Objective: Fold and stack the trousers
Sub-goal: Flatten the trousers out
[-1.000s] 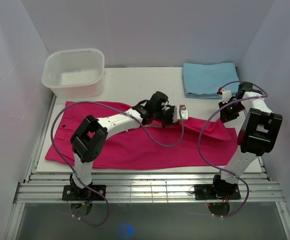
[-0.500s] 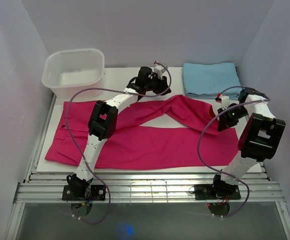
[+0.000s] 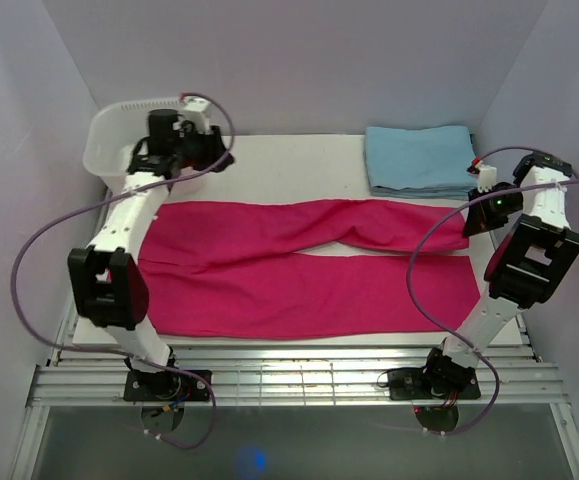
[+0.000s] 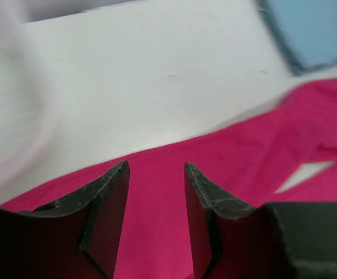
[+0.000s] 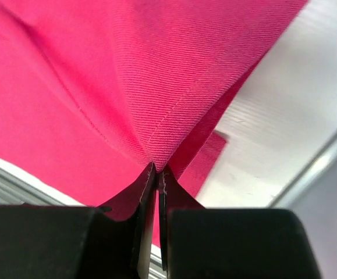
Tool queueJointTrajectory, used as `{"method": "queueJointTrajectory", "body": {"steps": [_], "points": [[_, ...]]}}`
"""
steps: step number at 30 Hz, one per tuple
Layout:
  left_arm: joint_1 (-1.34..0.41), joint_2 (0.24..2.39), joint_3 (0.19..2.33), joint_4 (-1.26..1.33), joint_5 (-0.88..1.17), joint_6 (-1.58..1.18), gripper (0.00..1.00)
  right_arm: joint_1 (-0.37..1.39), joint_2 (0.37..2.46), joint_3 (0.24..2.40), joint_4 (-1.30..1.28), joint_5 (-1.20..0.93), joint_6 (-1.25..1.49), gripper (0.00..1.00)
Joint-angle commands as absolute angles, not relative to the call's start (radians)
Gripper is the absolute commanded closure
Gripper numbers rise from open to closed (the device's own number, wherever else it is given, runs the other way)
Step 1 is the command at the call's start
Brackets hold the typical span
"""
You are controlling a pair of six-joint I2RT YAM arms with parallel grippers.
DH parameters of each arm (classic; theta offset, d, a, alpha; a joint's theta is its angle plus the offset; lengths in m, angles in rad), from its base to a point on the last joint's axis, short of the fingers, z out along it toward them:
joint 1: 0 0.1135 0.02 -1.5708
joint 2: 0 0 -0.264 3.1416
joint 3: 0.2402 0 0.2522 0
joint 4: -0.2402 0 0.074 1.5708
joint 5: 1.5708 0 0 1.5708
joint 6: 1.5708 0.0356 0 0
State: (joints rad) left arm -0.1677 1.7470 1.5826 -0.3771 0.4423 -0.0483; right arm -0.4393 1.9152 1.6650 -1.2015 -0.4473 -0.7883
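While stretched far leftward | left claw parted, empty | right claw raised, pinching trousers

Soft, even light leaves faint shadows overhead; the left wrist view smears the white plastic tub and light blue folded cloth, while the right wrist shows the bright magenta-pink fabric trousers crisply.

Pale lilac walls enclose a white table.
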Motion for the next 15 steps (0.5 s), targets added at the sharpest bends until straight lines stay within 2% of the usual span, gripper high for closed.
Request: {"method": "queueJointTrajectory", "body": {"steps": [1, 6, 10, 15], "points": [[0.048, 1.622, 1.435, -0.549, 0.41, 0.058, 0.47, -0.449, 1.937, 1.746, -1.18, -0.388, -0.756, 0.92], [0.274, 1.608, 1.293, -0.638, 0.413, 0.178, 0.53, -0.449, 1.963, 1.689, -1.071, -0.214, -0.778, 0.92], [0.337, 1.66, 1.229, -0.649, 0.379, 0.21, 0.56, -0.449, 1.971, 1.625, -0.959, -0.155, -0.758, 0.92], [0.415, 1.762, 1.226, -0.664, 0.302, 0.213, 0.58, -0.448, 2.022, 1.657, -0.925, -0.068, -0.723, 0.92]]}}
